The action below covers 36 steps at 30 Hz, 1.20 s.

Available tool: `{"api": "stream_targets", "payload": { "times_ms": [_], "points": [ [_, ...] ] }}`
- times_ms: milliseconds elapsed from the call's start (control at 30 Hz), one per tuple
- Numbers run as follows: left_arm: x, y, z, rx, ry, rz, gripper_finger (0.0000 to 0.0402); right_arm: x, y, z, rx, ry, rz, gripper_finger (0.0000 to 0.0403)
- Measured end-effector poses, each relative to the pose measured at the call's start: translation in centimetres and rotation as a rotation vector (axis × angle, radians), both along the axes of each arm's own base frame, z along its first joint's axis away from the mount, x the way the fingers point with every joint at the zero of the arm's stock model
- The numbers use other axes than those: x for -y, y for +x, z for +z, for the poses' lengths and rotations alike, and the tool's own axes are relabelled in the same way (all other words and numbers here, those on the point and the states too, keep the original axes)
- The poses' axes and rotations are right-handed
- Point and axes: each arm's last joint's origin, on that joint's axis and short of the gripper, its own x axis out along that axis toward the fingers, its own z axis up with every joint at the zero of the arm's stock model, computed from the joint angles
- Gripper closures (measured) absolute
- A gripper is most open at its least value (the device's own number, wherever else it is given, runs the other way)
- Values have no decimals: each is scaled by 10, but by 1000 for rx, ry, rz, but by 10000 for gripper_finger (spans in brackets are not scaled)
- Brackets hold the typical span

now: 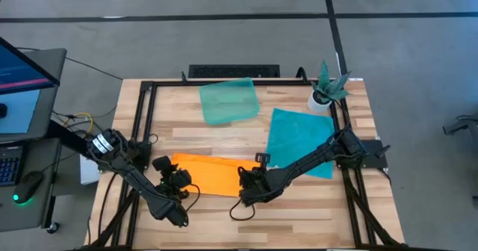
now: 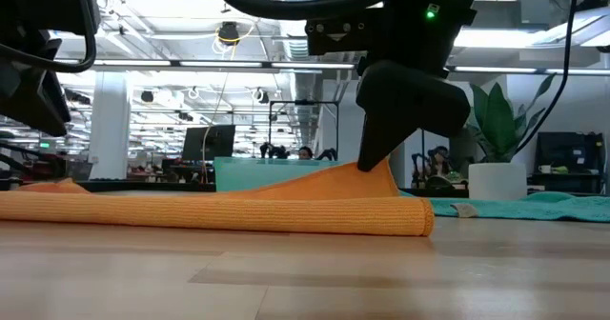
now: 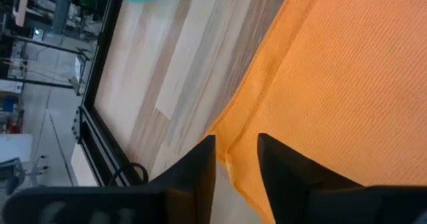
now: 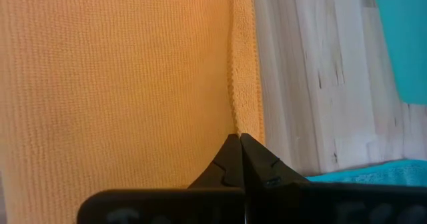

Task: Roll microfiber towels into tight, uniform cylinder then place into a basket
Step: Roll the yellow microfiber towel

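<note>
So there are 2 towels on the desk (image 1: 172, 131): 1 orange towel (image 1: 213, 174) folded flat near the front, 1 teal towel (image 1: 299, 137) spread to its right. 1 pale-green basket (image 1: 228, 101) sits at the back, plus 1 potted plant (image 1: 327, 87). The right gripper (image 4: 238, 139) has its jaws pinched tight on the orange towel's right edge. The left gripper (image 3: 235, 159) has narrow-parted jaws straddling the left edge, looks like without gripping.

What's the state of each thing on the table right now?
orange towel: folded over into a strip on the table, not yet rolled.
teal towel: spread flat, untouched.
basket: holds no towel.
left gripper: open, fingers straddling the orange towel's edge.
right gripper: shut on orange towel at its edge.
potted plant: upright at the table's corner.
</note>
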Motion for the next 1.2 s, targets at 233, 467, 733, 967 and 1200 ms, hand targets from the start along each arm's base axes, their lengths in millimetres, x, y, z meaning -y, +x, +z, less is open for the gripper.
{"api": "stream_targets", "payload": {
  "times_ms": [233,467,733,967,1200],
  "points": [
    [1,2,-2,17,-25,11,283,-1,0,0,-3,26,-1,367],
    [7,7,-6,29,-85,-46,283,-2,3,0,31,42,-3,322],
    [11,11,-9,36,-127,-96,283,3,3,0,3,25,-2,265],
    [15,15,-11,46,-161,-146,283,5,1,0,-17,15,-4,249],
    [19,19,-13,55,-193,-195,283,3,-4,6,-35,7,-7,260]
  ]
}}
